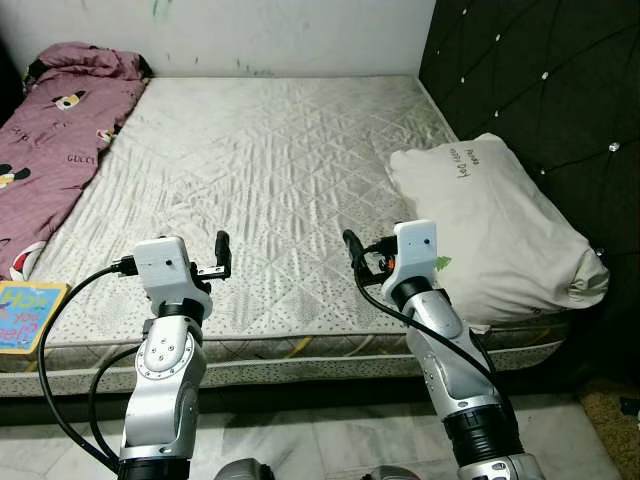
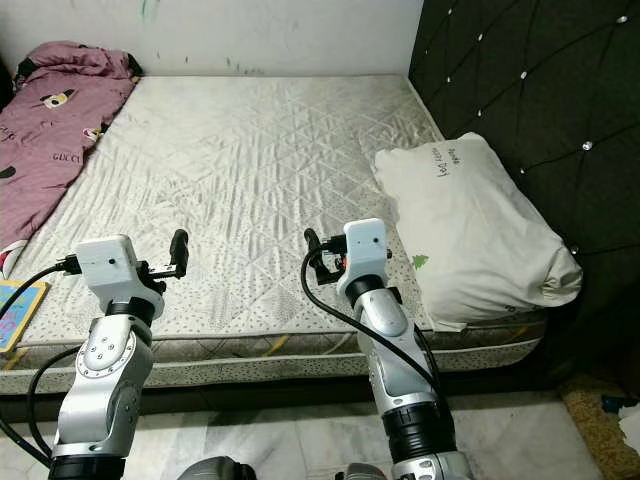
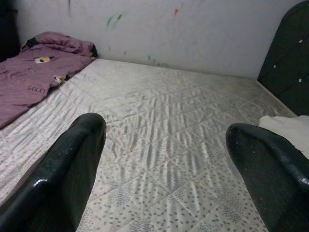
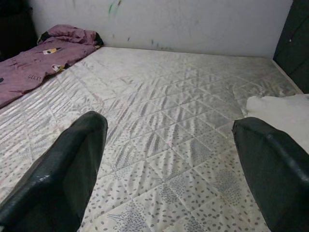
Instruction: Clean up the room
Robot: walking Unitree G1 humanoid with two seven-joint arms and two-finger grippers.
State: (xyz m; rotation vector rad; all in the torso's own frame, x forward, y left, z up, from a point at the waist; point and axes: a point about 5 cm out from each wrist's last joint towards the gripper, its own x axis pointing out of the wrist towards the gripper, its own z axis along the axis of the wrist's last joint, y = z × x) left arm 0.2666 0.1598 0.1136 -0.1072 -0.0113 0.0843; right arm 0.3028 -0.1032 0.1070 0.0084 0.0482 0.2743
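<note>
Two things on the bed look out of place to me: the white pillow, lying askew at my right against the dark headboard, and the crumpled purple blanket along the far left edge; a colourful book sits at the near left corner. I judge the pillow the nearest job, so I would swing the right gripper over it and take a corner rather than the bulging middle. The left gripper hovers over the mattress edge. Both sets of fingers stand wide apart, holding nothing and, as far as I can tell, touching nothing.
</note>
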